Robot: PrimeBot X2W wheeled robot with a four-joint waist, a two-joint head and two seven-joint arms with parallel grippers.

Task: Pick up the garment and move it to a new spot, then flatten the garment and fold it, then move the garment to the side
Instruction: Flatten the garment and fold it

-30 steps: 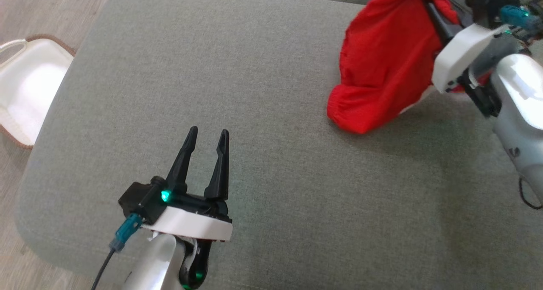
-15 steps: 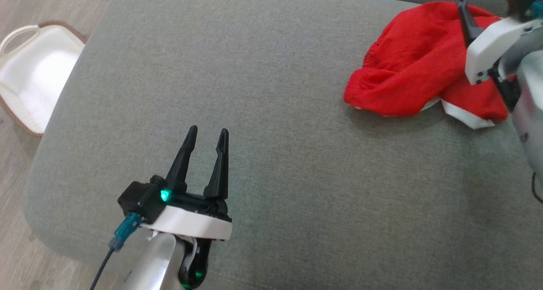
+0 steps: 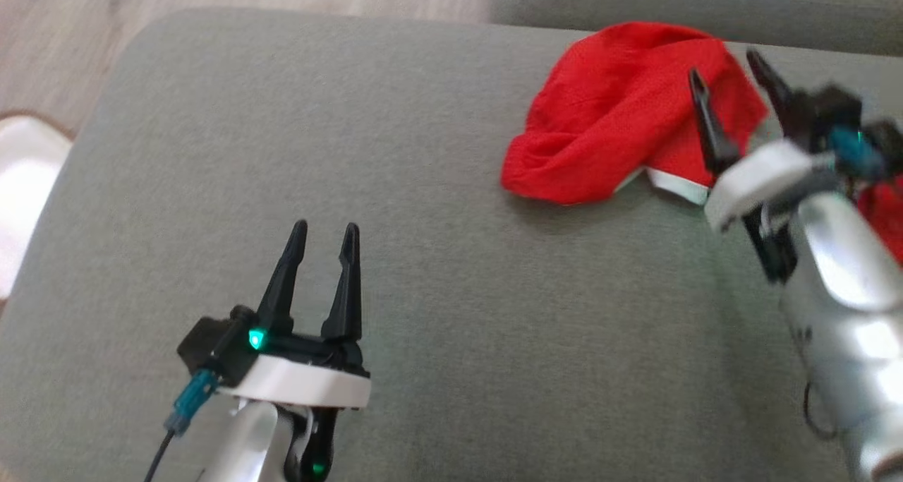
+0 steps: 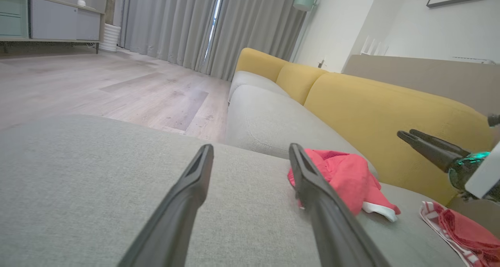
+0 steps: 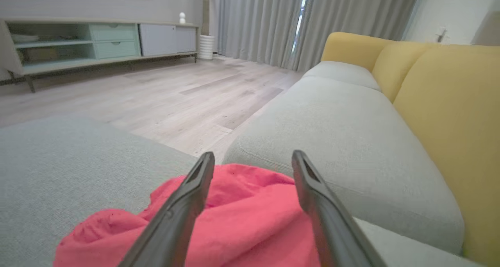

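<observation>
Your right hand (image 3: 726, 65) is hovering released over the garment (image 3: 607, 115) at two o'clock, left hand (image 3: 325, 226) released at seven.

- You see the red garment (image 3: 607, 115) lying crumpled on the grey cushion (image 3: 423, 256).
- Your right pincer (image 3: 726, 65) stands spread at its right edge; left pincer (image 3: 325, 226) spread, well apart.

I count two claws of my own: left gripper (image 3: 322, 229) at seven o'clock, right gripper (image 3: 726, 64) at two. Two red cloths: the garment (image 3: 614, 115) at one o'clock, a second red cloth (image 3: 883, 214) at three. One white basket (image 3: 20, 178) at nine. Three yellow back cushions (image 4: 390, 118).
</observation>
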